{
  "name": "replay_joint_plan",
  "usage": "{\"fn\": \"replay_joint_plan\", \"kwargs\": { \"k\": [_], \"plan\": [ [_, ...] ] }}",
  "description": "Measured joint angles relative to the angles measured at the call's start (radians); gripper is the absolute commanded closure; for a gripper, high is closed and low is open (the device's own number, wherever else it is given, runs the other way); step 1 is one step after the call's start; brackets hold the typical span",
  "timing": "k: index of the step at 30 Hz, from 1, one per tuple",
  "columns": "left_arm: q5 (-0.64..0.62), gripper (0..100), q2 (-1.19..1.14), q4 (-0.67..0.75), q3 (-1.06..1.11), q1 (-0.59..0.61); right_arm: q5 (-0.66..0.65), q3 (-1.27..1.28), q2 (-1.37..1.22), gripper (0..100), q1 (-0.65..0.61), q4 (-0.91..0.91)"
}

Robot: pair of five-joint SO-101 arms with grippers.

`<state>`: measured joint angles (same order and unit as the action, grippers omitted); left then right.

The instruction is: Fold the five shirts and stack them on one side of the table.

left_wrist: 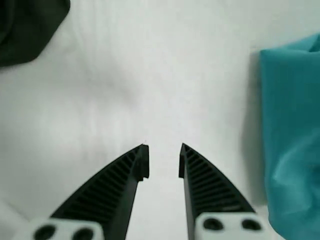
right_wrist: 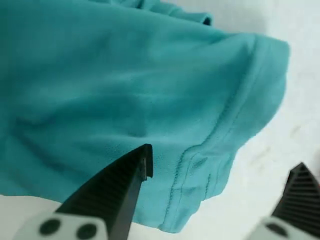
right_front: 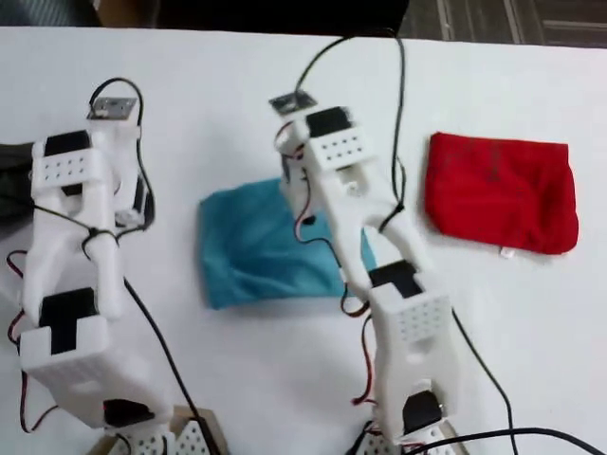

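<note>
A teal shirt [right_front: 256, 246], roughly folded, lies in the middle of the white table [right_front: 218, 104]. A folded red shirt [right_front: 503, 194] rests at the right. A dark shirt [right_front: 9, 180] shows at the table's left edge. My right arm [right_front: 351, 180] hangs over the teal shirt's far right part. My right gripper [right_wrist: 222, 170] is wide open just above the teal shirt [right_wrist: 125, 85], at a stitched hem corner. My left gripper [left_wrist: 163, 161] is open by a narrow gap over bare table, between the dark shirt [left_wrist: 25, 25] and the teal shirt [left_wrist: 292, 135], holding nothing.
My left arm [right_front: 76, 237] stands at the left of the table. Black cables [right_front: 398, 85] run from the right arm towards the far edge. Bare table lies beyond the shirts and between the teal and red ones.
</note>
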<state>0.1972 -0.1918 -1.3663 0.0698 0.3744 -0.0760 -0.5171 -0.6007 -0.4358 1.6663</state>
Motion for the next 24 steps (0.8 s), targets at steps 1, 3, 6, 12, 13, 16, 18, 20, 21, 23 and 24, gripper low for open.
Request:
{"fn": "replay_joint_plan", "kwargs": {
  "k": [1,3,6,12,13,16,18,20,21,23,24],
  "plan": [
    [0.0,88,0.0,0.008,0.0,0.0,0.026,0.0,-0.005,58.8,0.0,-0.002],
    [0.0,88,0.0,0.015,0.0,0.0,0.074,-0.006,-0.025,58.8,0.008,-0.026],
    [0.0,88,0.0,0.018,0.0,0.0,0.138,-0.012,-0.08,58.8,0.003,-0.066],
    [0.0,88,0.0,0.018,0.0,0.0,0.18,-0.02,-0.18,58.9,0.011,-0.094],
    [0.0,88,0.0,0.018,0.0,0.0,0.187,-0.026,-0.189,58.9,0.011,-0.094],
    [0.0,88,0.0,0.018,0.0,0.0,0.222,-0.038,-0.206,59.0,0.029,-0.089],
    [0.0,88,0.0,0.018,0.0,0.002,0.232,-0.041,-0.213,59.0,0.043,-0.087],
    [0.0,88,0.0,0.018,0.0,0.0,0.232,-0.052,-0.221,59.1,0.057,-0.063],
    [0.0,88,0.0,0.018,0.0,0.0,0.232,-0.054,-0.226,59.1,0.064,-0.051],
    [0.0,88,0.0,0.018,0.0,0.002,0.198,-0.055,-0.233,59.1,0.074,-0.031],
    [0.0,88,0.0,0.018,0.002,0.002,0.175,-0.055,-0.241,59.1,0.078,-0.021]
  ]
}}
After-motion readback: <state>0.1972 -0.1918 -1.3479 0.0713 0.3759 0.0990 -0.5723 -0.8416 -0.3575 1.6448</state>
